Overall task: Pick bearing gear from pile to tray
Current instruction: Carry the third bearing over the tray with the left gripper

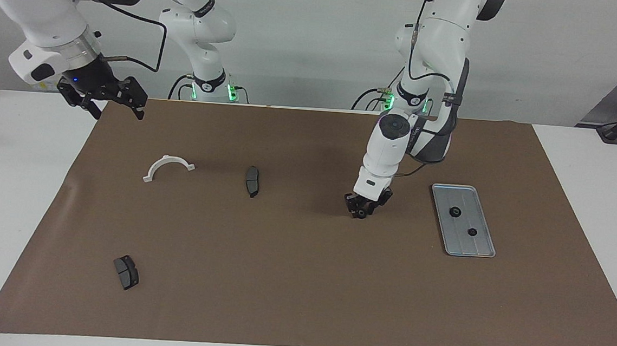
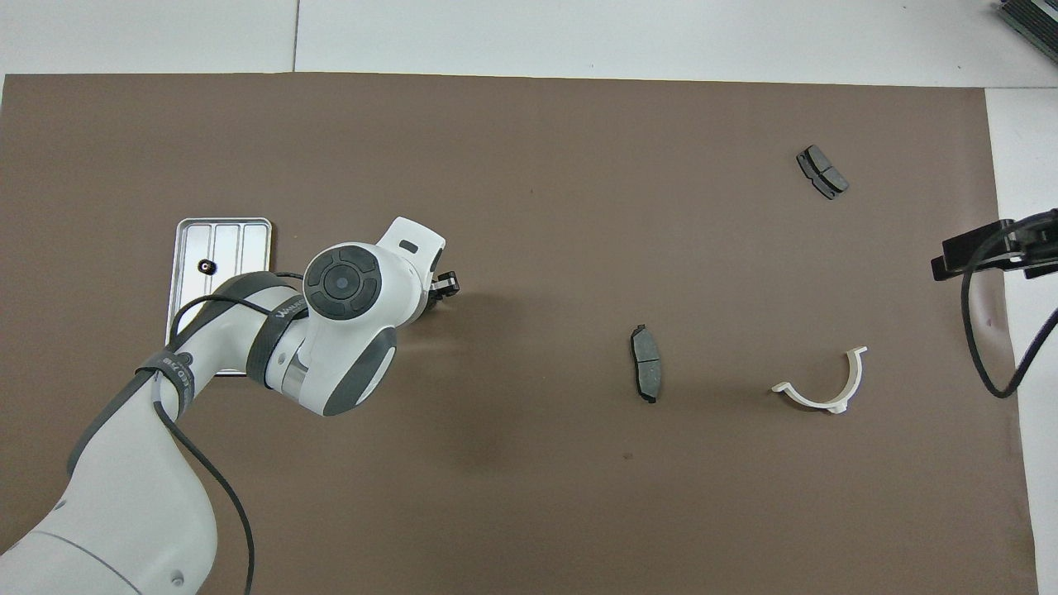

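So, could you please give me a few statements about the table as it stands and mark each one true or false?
1. Two small black gears lie in the tray. True.
2. The left gripper is down at the mat with its fingers around a small black gear. True.
3. The white half-ring bracket lies in the tray. False: it lies on the brown mat, toward the right arm's end.
4. The right gripper holds a brake pad. False: it hangs open and holds nothing, over the mat's corner.
5. Two brake pads lie on the mat. True.
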